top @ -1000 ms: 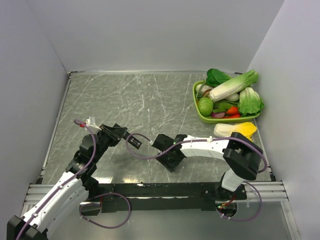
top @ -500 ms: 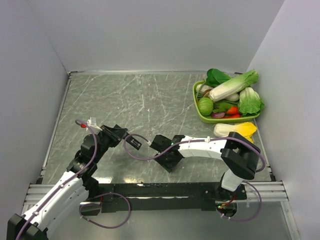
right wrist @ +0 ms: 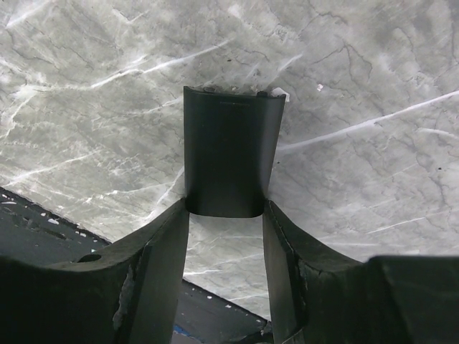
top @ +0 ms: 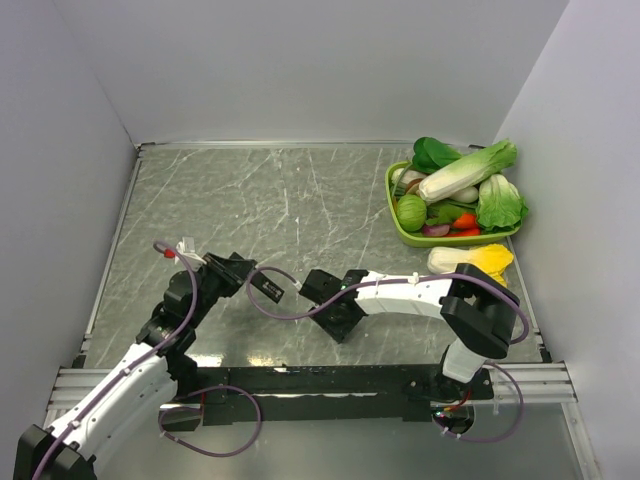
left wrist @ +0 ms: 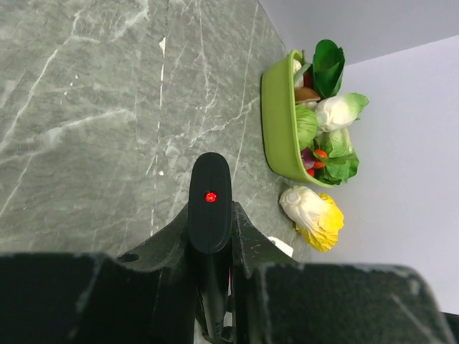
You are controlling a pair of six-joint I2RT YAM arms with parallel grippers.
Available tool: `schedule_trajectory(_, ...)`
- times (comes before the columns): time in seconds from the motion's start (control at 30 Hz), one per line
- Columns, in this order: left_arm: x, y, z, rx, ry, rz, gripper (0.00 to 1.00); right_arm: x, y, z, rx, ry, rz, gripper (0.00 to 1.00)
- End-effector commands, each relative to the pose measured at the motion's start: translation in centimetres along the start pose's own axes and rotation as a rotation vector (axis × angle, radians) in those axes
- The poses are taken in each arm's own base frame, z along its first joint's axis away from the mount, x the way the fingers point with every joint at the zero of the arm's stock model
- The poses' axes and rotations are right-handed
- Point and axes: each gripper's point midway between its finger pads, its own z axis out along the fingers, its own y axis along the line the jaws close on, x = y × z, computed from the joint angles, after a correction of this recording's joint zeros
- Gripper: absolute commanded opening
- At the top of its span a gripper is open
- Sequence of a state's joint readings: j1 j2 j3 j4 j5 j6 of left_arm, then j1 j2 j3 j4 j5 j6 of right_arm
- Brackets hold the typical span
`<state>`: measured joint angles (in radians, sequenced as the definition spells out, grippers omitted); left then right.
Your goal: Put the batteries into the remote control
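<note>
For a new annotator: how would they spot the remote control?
Over the grey marble table, find the left gripper. The remote control is the slim black bar clamped in it, red dot near its rounded tip; the black piece in the right gripper is shorter, square-ended, plain.

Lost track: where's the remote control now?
Top view, left of centre: the remote control sits between the left gripper's fingers, tip toward the right gripper.

High overhead of whole table (top: 300, 190); close wrist views, left towards basket (left wrist: 276, 129) (right seemingly downward)
</note>
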<state>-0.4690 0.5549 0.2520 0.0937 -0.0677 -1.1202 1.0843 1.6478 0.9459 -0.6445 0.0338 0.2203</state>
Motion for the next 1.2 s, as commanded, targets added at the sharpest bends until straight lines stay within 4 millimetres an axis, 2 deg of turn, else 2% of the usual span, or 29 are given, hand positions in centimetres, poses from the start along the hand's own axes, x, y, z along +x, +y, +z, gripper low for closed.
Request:
schedule_trajectory(0.0,0.0,-1.3,0.0,0.075,-0.005,-0.015,0.06,-1.4,0.0,0.3,0.028,-0.049,0.007,0.24)
schedule_trajectory(0.17,0.5,-1.6,-0.1,0.125,0.007,-0.006,0.06,-2.5,0.1,-1.4,0.01,-0.11,0.007,0.19)
schedule_trajectory(0.3,0.9,-2.0,-0.1,0.175,0.014,0.0,0.07,-4.3,0.3,-4.6,-0.008,-0.197,-0.002,0.18)
schedule_trajectory(0.43,0.8,-2.8,-0.3,0.246,0.002,-0.036,0.07,-5.2,0.7,-7.6,-0.041,-0.249,-0.009,0.17)
schedule_trajectory(0.5,1.2,-2.5,-0.4,0.261,0.006,-0.072,0.07,-6.1,0.8,-9.5,-0.06,-0.294,-0.009,0.17)
schedule_trajectory(0.53,1.5,-2.0,-0.4,0.259,0.01,-0.081,0.07,-5.9,0.9,-10.0,-0.064,-0.285,-0.014,0.17)
schedule_trajectory(0.57,1.3,-2.4,-0.4,0.278,0.002,-0.09,0.07,-6.8,1.1,-11.4,-0.076,-0.32,-0.015,0.17)
schedule_trajectory(0.77,1.3,-3.9,-0.5,0.332,0.022,-0.123,0.07,-9.0,1.9,-15.6,-0.115,-0.364,-0.05,0.17)
schedule_trajectory(0.87,1.0,-4.7,-0.5,0.353,0.025,-0.146,0.06,-10.1,2.2,-17.0,-0.119,-0.383,-0.064,0.17)
schedule_trajectory(0.93,0.8,-5.3,-0.6,0.372,0.022,-0.162,0.06,-10.2,2.7,-17.8,-0.139,-0.37,-0.083,0.17)
schedule_trajectory(1.0,0.9,-5.4,-0.6,0.367,0.032,-0.169,0.06,-9.7,2.9,-17.4,-0.13,-0.323,-0.099,0.17)
schedule_trajectory(1.03,0.7,-5.7,-0.6,0.37,0.03,-0.167,0.06,-10.1,3.0,-17.9,-0.13,-0.327,-0.107,0.17)
schedule_trajectory(1.17,0.5,-6.4,-0.8,0.391,0.033,-0.187,0.05,-10.2,3.9,-17.5,-0.127,-0.273,-0.14,0.17)
